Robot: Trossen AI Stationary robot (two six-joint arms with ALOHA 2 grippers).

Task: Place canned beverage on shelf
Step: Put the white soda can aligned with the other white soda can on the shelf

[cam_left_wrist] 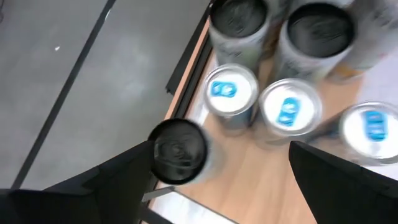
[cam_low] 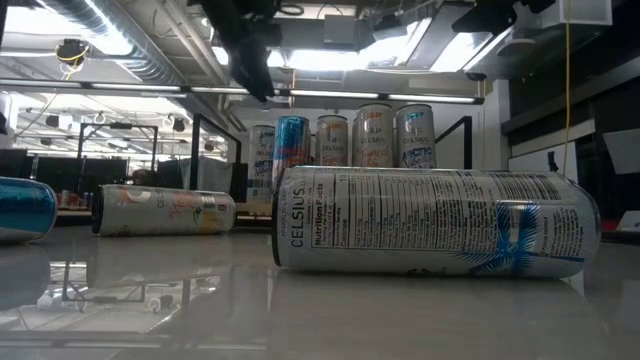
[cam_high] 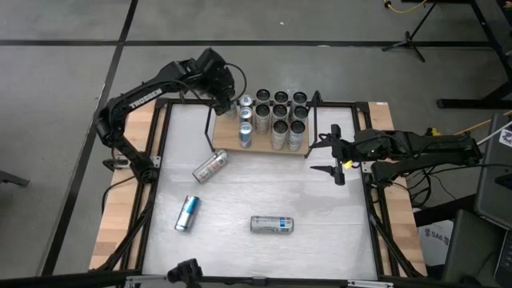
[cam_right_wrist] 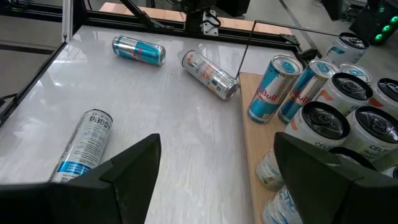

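Note:
The shelf [cam_high: 228,142], a wooden board in a black rod frame, stands at the table's far middle and carries several upright cans [cam_high: 280,118]. My left gripper [cam_high: 226,100] hovers open above the shelf's far left corner. In the left wrist view its fingers [cam_left_wrist: 222,149] stand apart over a dark-topped can [cam_left_wrist: 179,151] that stands upright at the board's edge, beside blue-topped cans [cam_left_wrist: 230,93]. My right gripper [cam_high: 322,154] waits open at the shelf's right end, above the table [cam_right_wrist: 217,140]. Three cans lie on their sides on the table: [cam_high: 210,166], [cam_high: 187,213], [cam_high: 272,224].
The shelf's black upright loops [cam_high: 211,128] rise at both ends of the board. The lying cans take up the table's left and near middle; the nearest one [cam_low: 430,220] fills the low view. Black frame rails [cam_high: 160,160] border the white tabletop.

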